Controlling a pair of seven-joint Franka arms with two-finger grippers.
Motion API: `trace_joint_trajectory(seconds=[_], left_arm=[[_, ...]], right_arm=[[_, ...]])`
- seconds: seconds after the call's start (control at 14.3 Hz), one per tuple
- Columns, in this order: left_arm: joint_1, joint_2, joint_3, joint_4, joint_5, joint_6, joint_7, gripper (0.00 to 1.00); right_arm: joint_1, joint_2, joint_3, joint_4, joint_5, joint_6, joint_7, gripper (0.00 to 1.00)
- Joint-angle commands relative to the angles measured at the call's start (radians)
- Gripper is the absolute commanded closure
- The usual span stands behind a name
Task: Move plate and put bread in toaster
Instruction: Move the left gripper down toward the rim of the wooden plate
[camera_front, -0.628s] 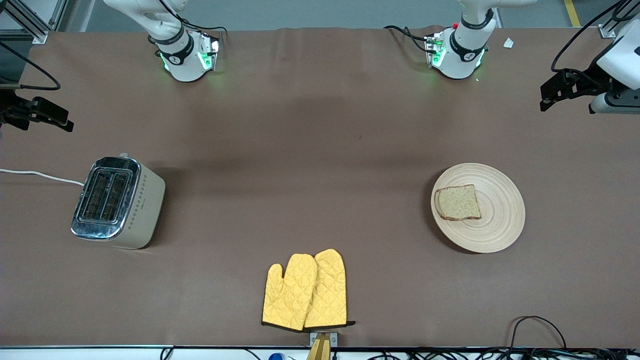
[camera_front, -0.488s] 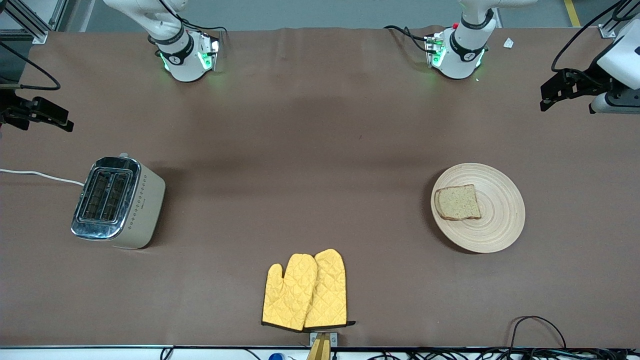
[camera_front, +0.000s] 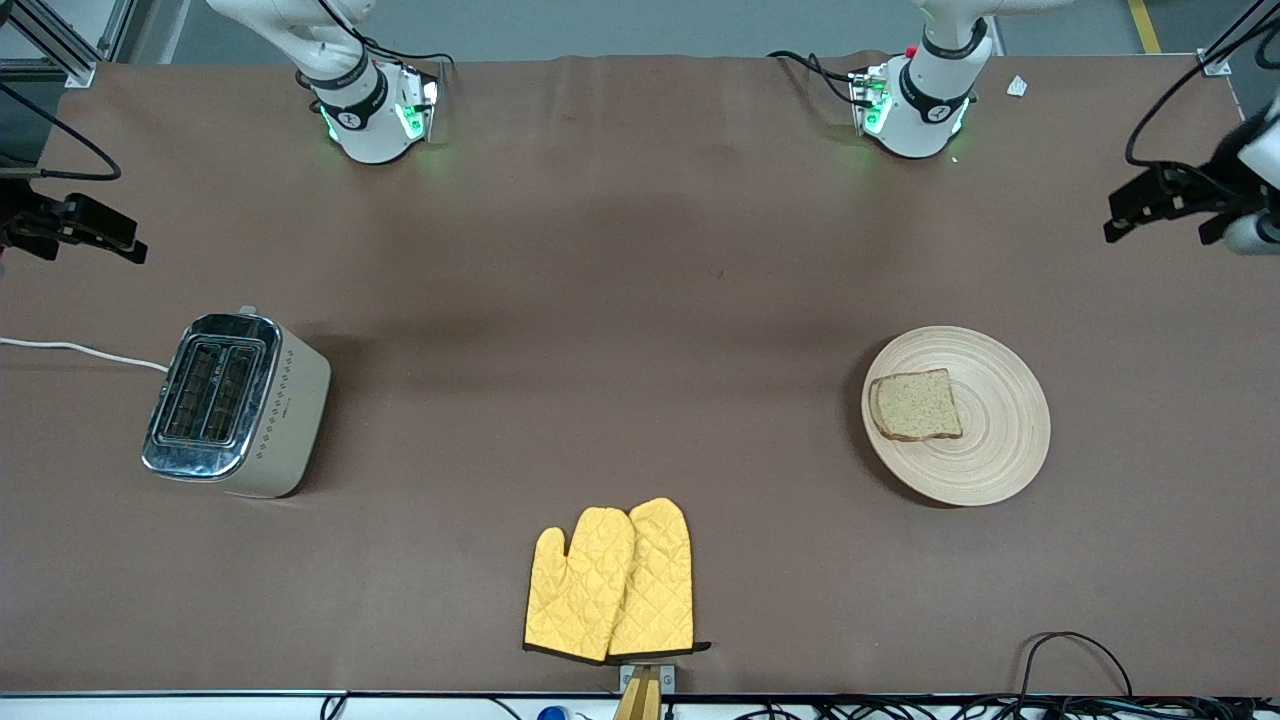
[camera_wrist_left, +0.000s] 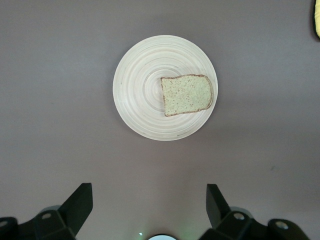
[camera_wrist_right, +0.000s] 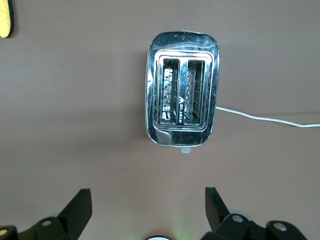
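Note:
The light wooden plate (camera_front: 1000, 445) lies on the table toward the left arm's end, with the brown bread slice (camera_front: 915, 405) flat on it, off centre. The cream toaster (camera_front: 240, 405) with its chrome top stands toward the right arm's end, both slots empty. My left gripper (camera_front: 1125, 212) hangs open and empty in the air at the left arm's end of the table; its wrist view shows the plate (camera_wrist_left: 140, 95) and bread (camera_wrist_left: 187, 94) below, ahead of the gripper (camera_wrist_left: 148, 192). My right gripper (camera_front: 115, 245) is open and empty, high near the toaster (camera_wrist_right: 182, 97), shown ahead of it (camera_wrist_right: 148, 195).
Two yellow oven mitts (camera_front: 610, 580) lie at the table's front edge, midway between toaster and plate. The toaster's white cord (camera_front: 80, 350) runs off the right arm's end of the table. Cables (camera_front: 1080, 660) lie along the front edge near the plate.
My left gripper has shifted a little toward the left arm's end of the table. The right arm, plate, bread and toaster have not moved.

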Motion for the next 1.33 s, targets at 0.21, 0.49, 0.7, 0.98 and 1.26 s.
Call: trace_joint_trajectory(seconds=[0.21, 0.49, 0.7, 0.98, 1.26], left_arm=[[0.218, 0.182, 0.004, 0.041, -0.230, -0.001, 0.063, 0.00], [0.337, 0.274, 0.004, -0.007, -0.362, 0.034, 0.165, 0.00], [0.417, 0.369, 0.004, -0.011, -0.448, 0.048, 0.323, 0.00], [0.474, 0.479, 0.004, -0.011, -0.541, 0.057, 0.394, 0.00], [0.528, 0.585, 0.002, -0.056, -0.664, 0.094, 0.626, 0.00]], right_arm=[[-0.004, 0.003, 0.003, 0.012, 0.000, -0.012, -0.004, 0.00], [-0.004, 0.003, 0.003, 0.012, 0.002, -0.018, -0.004, 0.00], [-0.004, 0.003, 0.003, 0.012, 0.000, -0.018, -0.004, 0.00], [-0.004, 0.003, 0.003, 0.012, 0.000, -0.018, -0.005, 0.00], [-0.004, 0.003, 0.003, 0.010, 0.000, -0.018, -0.004, 0.00]])
